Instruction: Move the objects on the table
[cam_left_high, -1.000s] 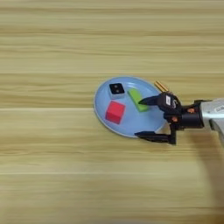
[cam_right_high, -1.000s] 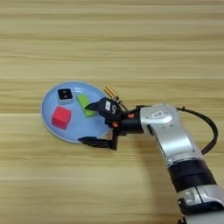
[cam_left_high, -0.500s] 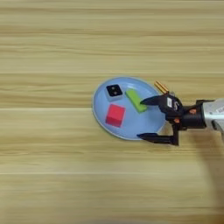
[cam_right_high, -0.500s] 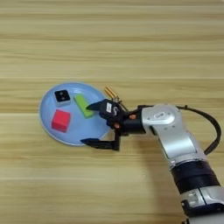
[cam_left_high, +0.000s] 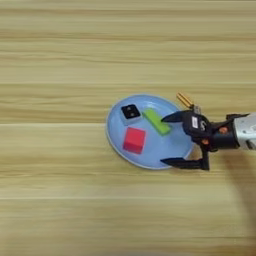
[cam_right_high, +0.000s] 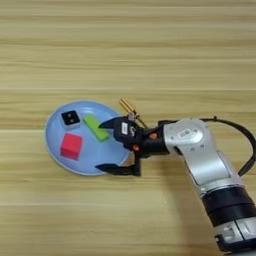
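- A round, smooth light-blue plate (cam_left_high: 117, 142) lies on the pale wooden surface (cam_left_high: 60, 60) with long grain stripes.
- On the plate: a matte red cube (cam_left_high: 134, 140), a flat green bar (cam_left_high: 157, 121), and a small black-and-white cube (cam_left_high: 130, 113).
- A thin orange-brown stick (cam_left_high: 184, 100) lies just beyond the plate's far right rim.
- The black two-fingered end effector (cam_left_high: 170, 140) spreads wide across the plate's right rim, holding nothing.

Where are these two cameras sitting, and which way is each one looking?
Left eye view: on the robot's head, looking down at the wooden table; only the right hand and a bit of forearm show.
Right eye view: same head, looking down but reaching further right; the whole silver forearm shows.
Shared: the blue plate carrying the red cube, green bar and black-and-white cube, with the hand open at its rim.
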